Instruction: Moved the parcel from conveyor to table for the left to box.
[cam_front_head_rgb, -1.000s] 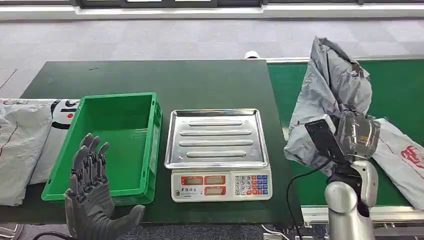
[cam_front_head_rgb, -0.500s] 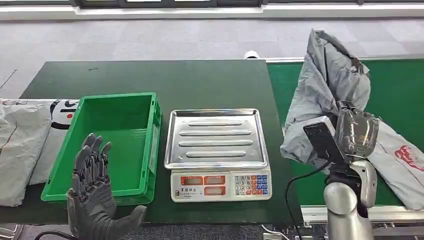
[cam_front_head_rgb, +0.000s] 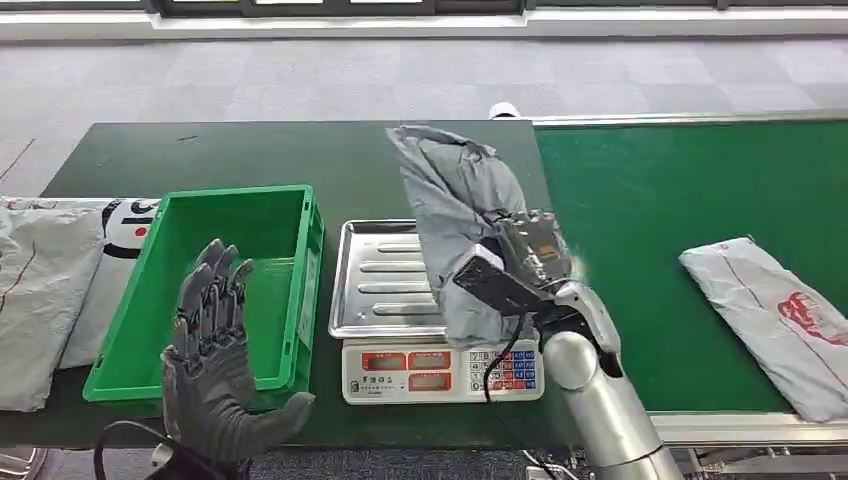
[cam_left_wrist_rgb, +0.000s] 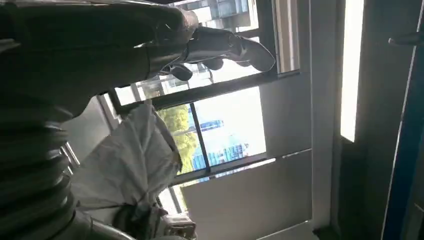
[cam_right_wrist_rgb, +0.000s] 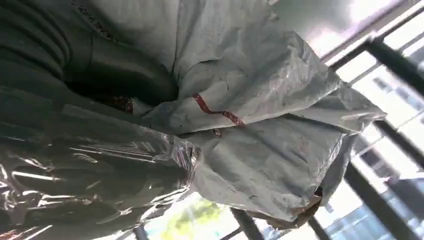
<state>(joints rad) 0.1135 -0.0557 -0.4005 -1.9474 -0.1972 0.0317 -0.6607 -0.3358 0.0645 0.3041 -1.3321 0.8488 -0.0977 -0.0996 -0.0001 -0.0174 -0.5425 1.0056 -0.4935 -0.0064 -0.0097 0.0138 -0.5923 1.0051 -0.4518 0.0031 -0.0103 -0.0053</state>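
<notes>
My right hand (cam_front_head_rgb: 525, 250) grips a crumpled grey parcel (cam_front_head_rgb: 455, 220) and holds it upright in the air over the right part of the scale's steel tray (cam_front_head_rgb: 385, 285). The right wrist view shows the same grey parcel (cam_right_wrist_rgb: 260, 135) bunched against my right hand (cam_right_wrist_rgb: 95, 150). My left hand (cam_front_head_rgb: 215, 345) is raised, fingers spread and holding nothing, in front of the green box (cam_front_head_rgb: 230, 290) at the table's near edge. In the left wrist view my left hand (cam_left_wrist_rgb: 150, 40) is seen with the lifted parcel (cam_left_wrist_rgb: 127, 165) beyond it.
The scale (cam_front_head_rgb: 440, 372) with keypad stands mid-table on the dark green table (cam_front_head_rgb: 300, 150). Another grey parcel (cam_front_head_rgb: 775, 320) with red print lies on the green conveyor (cam_front_head_rgb: 660, 190) at right. Grey and white bags (cam_front_head_rgb: 50, 280) lie at the table's left end.
My right arm has swung left, carrying the grey parcel from over the conveyor to above the scale. My left hand has risen slightly and shifted right.
</notes>
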